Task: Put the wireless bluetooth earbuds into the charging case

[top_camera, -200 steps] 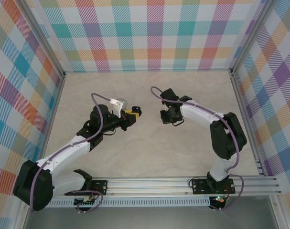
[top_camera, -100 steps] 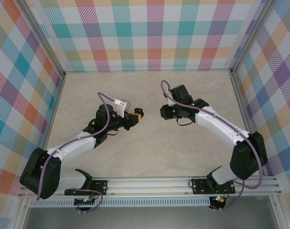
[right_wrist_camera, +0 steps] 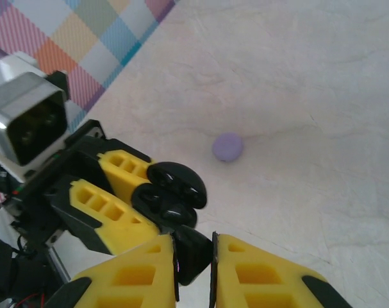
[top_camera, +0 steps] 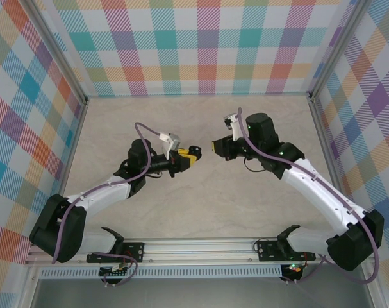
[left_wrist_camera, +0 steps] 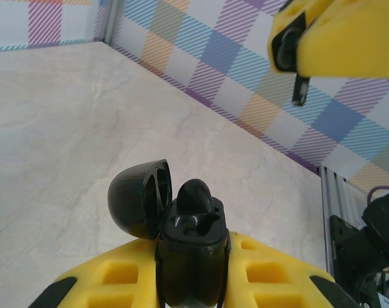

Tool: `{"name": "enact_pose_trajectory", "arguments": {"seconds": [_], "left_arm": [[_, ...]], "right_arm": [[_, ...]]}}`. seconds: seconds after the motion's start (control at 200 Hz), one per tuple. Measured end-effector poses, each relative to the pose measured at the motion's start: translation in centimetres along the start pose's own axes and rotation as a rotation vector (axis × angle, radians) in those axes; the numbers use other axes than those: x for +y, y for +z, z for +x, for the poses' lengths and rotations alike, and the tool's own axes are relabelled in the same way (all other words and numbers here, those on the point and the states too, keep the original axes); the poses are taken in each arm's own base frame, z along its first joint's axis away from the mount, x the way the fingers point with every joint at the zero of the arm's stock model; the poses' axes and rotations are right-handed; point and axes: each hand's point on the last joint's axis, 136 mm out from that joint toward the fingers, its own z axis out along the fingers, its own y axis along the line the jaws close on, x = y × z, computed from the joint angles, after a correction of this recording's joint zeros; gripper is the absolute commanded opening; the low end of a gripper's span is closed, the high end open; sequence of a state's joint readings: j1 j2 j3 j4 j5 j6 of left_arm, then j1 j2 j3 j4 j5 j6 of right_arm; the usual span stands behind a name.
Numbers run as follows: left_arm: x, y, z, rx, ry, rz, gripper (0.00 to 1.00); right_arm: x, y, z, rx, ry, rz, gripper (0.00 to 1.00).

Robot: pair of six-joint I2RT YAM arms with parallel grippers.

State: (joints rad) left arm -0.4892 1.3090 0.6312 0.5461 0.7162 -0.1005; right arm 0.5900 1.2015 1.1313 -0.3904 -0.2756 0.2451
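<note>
Pastel checked walls [top_camera: 207, 45] close round a pale marbled desk [top_camera: 200, 212], and above its middle the two arms have just drawn in toward each other. The left pincer [top_camera: 194, 156] is clamped on the black charging case [left_wrist_camera: 193, 256], whose lid [left_wrist_camera: 140, 199] stands open to one side. A dark rounded shape [left_wrist_camera: 195, 194] rises from one socket and looks like an earbud already seated. The right pincer [top_camera: 215, 146] is closed on a small black piece, by its look a black earbud [right_wrist_camera: 193, 253], and holds it just beside the open case, not yet touching. That puts the insertion close at hand; what remains is lining the earbud up with the free socket. A second ago the two pincers were well apart over the desk, with the right arm folded back on its elbow. That arm has since stretched out long from the near right corner, and the left has edged forward to meet it. A lilac rounded piece [right_wrist_camera: 227, 147] lies on the desk beyond them; whether it is an earbud I cannot tell
</note>
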Motion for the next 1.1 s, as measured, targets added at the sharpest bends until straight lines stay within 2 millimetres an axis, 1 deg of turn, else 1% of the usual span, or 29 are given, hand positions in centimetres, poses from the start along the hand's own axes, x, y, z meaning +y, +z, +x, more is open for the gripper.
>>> {"name": "enact_pose_trajectory", "arguments": {"seconds": [0.085, 0.175, 0.325, 0.425, 0.575, 0.725, 1.1], "left_arm": [[-0.7, 0.1, -0.1, -0.001, 0.032, 0.029, 0.00], [-1.3, 0.3, -0.6, 0.000, 0.060, 0.052, 0.00], [-2.4, 0.7, -2.5, -0.022, 0.104, 0.084, 0.00], [-3.0, 0.9, -3.1, -0.023, 0.118, 0.099, 0.00], [-3.3, 1.1, -3.0, -0.007, 0.115, 0.108, 0.00], [-3.5, 1.2, -2.5, 0.013, 0.117, 0.112, 0.00], [-4.3, 1.2, -2.4, 0.027, 0.123, 0.137, 0.00]], "right_arm": [[1.1, -0.5, -0.2, -0.016, -0.023, -0.026, 0.18], [2.1, -0.5, -0.1, -0.014, -0.051, -0.046, 0.19], [3.1, -0.3, 0.3, -0.004, -0.080, -0.064, 0.19], [3.6, -0.3, 0.2, -0.005, -0.095, -0.069, 0.19], [3.9, -0.3, -0.1, -0.011, -0.108, -0.073, 0.19], [3.8, -0.2, -0.1, -0.010, -0.108, -0.067, 0.19], [3.5, 0.5, -0.2, -0.003, -0.107, -0.047, 0.19]]}}
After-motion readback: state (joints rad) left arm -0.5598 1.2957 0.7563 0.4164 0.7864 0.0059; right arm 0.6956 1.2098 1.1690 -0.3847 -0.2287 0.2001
